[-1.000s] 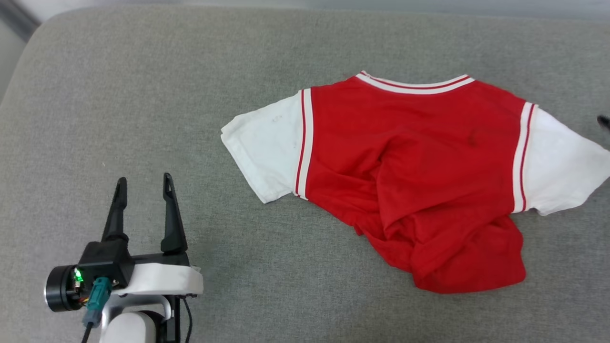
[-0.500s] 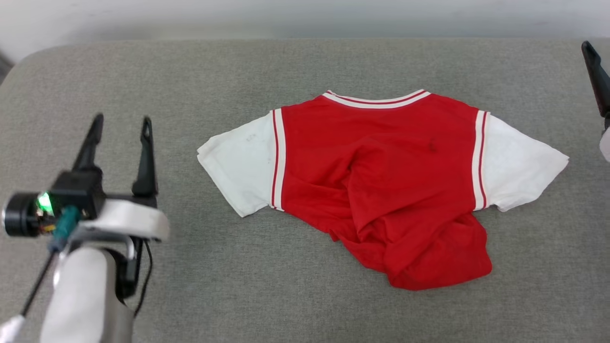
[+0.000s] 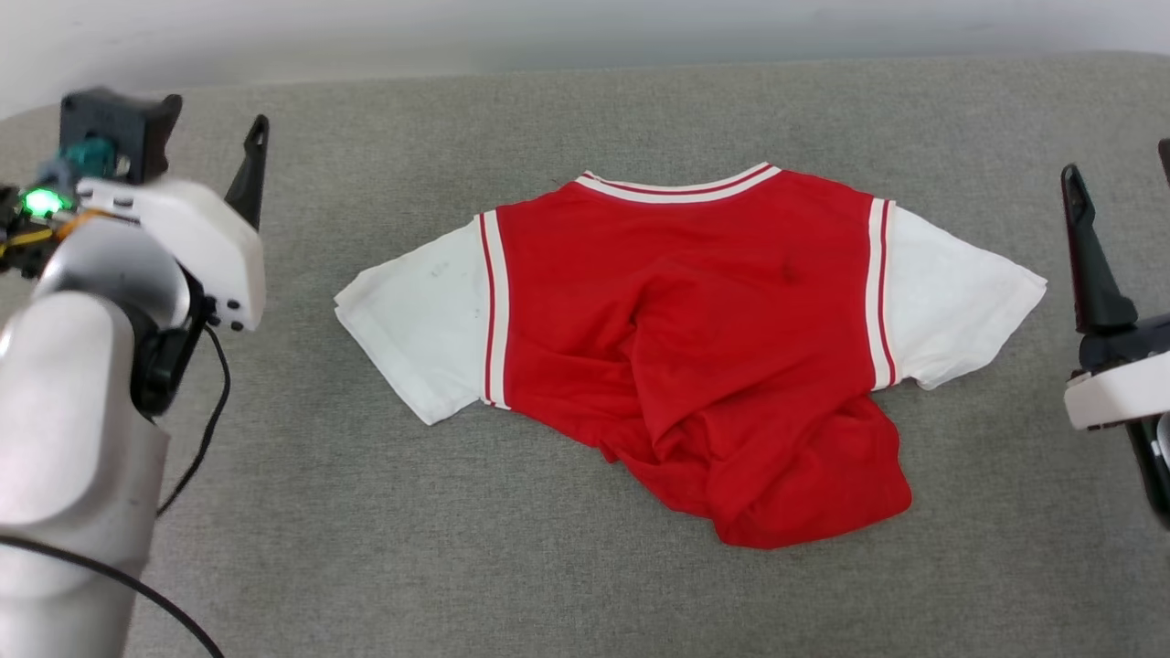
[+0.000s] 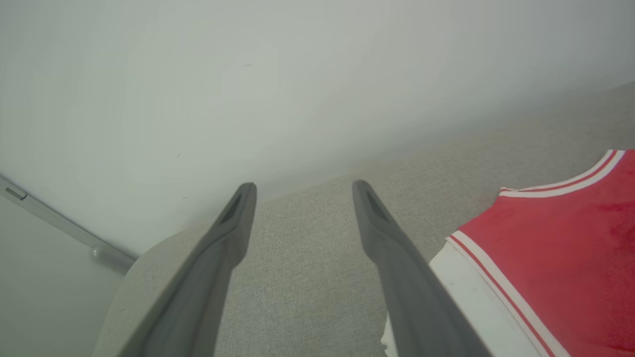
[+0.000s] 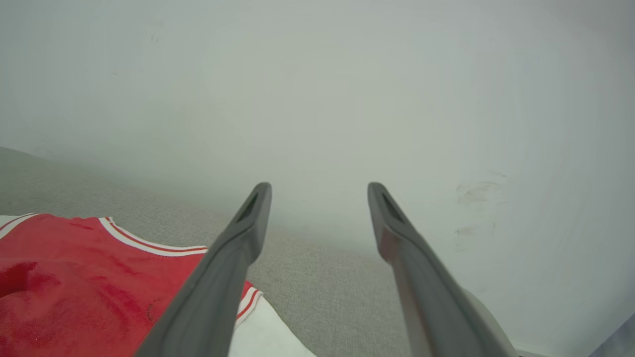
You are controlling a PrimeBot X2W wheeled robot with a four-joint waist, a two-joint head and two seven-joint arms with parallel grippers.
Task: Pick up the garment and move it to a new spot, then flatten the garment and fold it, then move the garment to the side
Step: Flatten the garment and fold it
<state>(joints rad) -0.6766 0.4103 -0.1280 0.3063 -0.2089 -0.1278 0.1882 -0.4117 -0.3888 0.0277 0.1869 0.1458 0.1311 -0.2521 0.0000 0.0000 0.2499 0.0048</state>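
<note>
We've got left gripper [image 4: 303, 191] and right gripper [image 5: 320, 191] spread empty, garment [image 3: 686, 320] hem rumpled, perhaps tucked under itself.

No text, number, brand or sign legible in any view. The garment [image 3: 695, 347] lies with a plain red face up. A few faint grey specks on its white sleeve [image 3: 420, 302], 9 o'clock side in the head view, are too small to read. The wall [image 5: 317, 99] in the right wrist view carries scuffs toward 3 o'clock: smudges, not writing.
</note>
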